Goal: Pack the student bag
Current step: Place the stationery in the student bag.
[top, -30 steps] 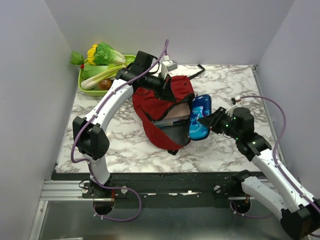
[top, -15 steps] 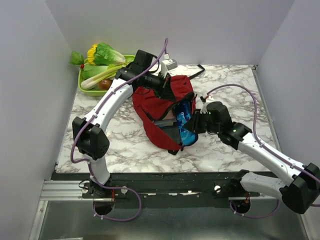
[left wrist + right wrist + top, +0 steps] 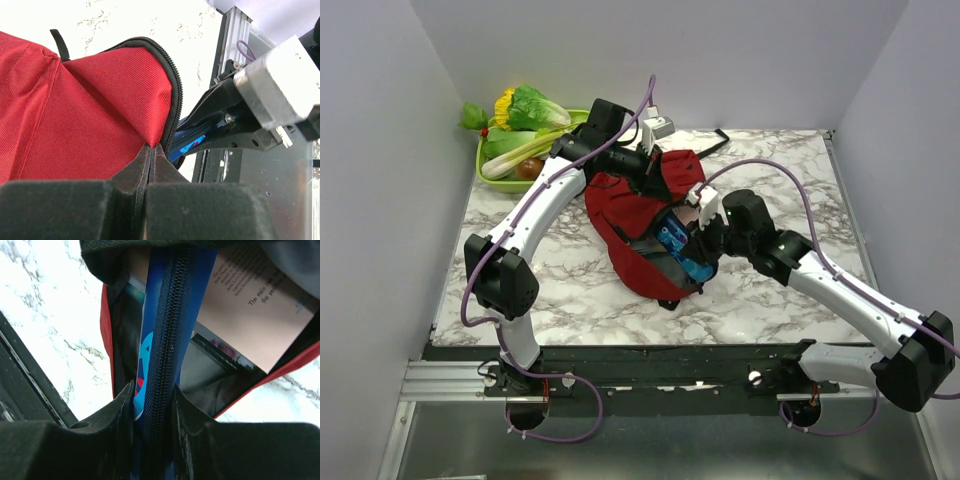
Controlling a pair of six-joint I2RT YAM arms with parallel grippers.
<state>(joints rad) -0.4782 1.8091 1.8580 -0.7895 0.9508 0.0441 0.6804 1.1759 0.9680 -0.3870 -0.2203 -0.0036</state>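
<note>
The dark red student bag lies open on the marble table. My left gripper is shut on its top flap and holds the mouth up. My right gripper is shut on the blue patterned pencil case, gripped along its dark zipper, with the case's far end inside the bag's mouth. A book with a printed page lies inside the bag beside the case. The case also shows past the flap's zipper trim in the left wrist view.
A green tray with lettuce and other vegetables stands at the back left corner. A black strap lies behind the bag. Walls enclose the table on three sides.
My right gripper has carried the pencil case leftward from the table beside the bag into the bag's open mouth. My left gripper has kept holding the flap in place.
</note>
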